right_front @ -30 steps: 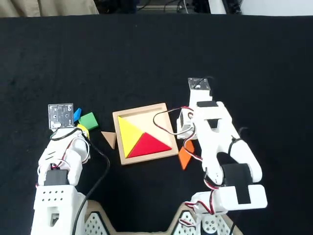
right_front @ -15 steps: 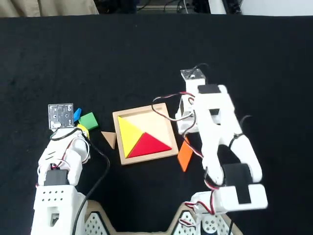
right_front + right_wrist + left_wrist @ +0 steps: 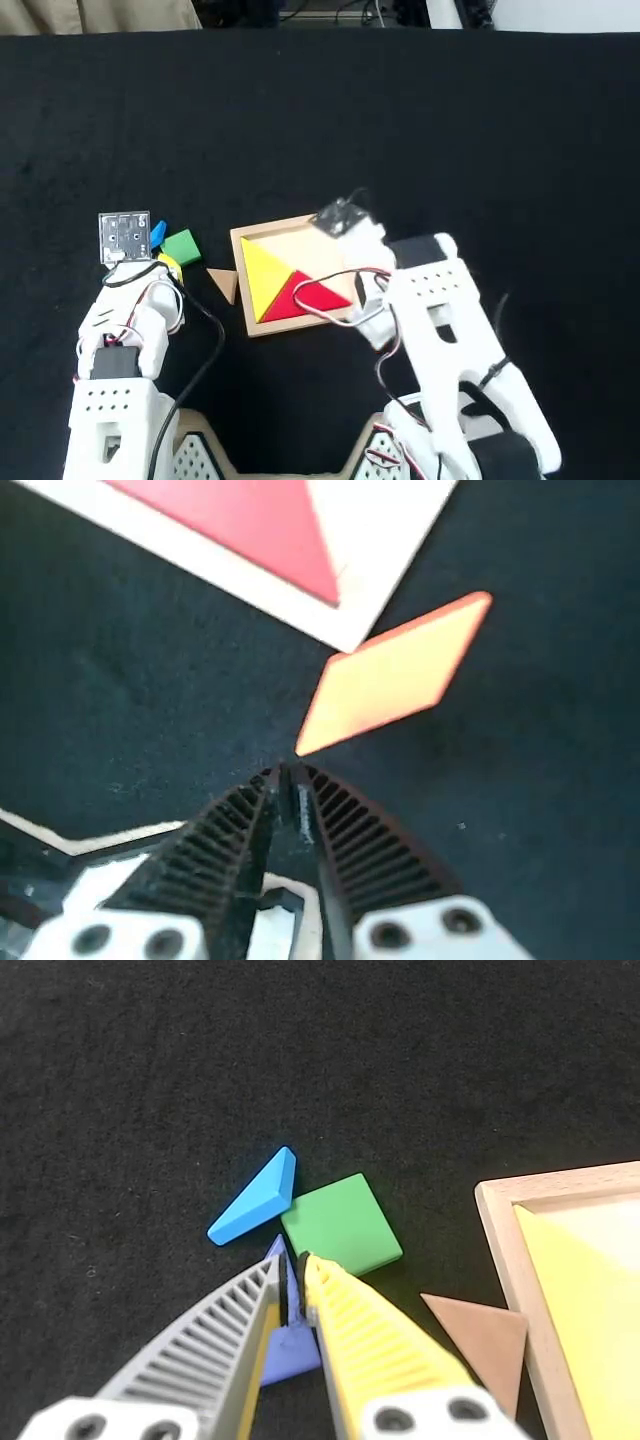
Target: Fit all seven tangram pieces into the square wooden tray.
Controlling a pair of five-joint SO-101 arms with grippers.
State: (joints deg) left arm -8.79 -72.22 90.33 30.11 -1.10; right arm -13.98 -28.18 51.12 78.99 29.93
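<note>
On the black table in the high view, the square wooden tray (image 3: 345,262) lies slightly turned. It holds a yellow triangle (image 3: 260,278) and a red triangle (image 3: 318,295) that meet along one edge, and the rest of its floor is bare wood. The right arm (image 3: 440,300) hangs over the tray's right side. The left gripper (image 3: 170,265) sits left of the tray, among a green square (image 3: 182,245), a blue triangle (image 3: 158,235) and a tan triangle (image 3: 224,283).

In the left wrist view, the left gripper (image 3: 290,1265) has its fingers drawn nearly together with only a slit between them. It holds nothing. Its tips are just beside a corner of the green square (image 3: 340,1222), above a violet triangle (image 3: 290,1350). The blue triangle (image 3: 255,1200) touches the square. The tan triangle (image 3: 480,1335) lies beside the tray's rim (image 3: 510,1250).

In the right wrist view, the right gripper (image 3: 290,775) is pressed together and empty. An orange parallelogram (image 3: 395,675) lies flat outside the tray's corner (image 3: 350,630). Its long axis runs away from the fingertips, and its near pointed corner is just beside them.
</note>
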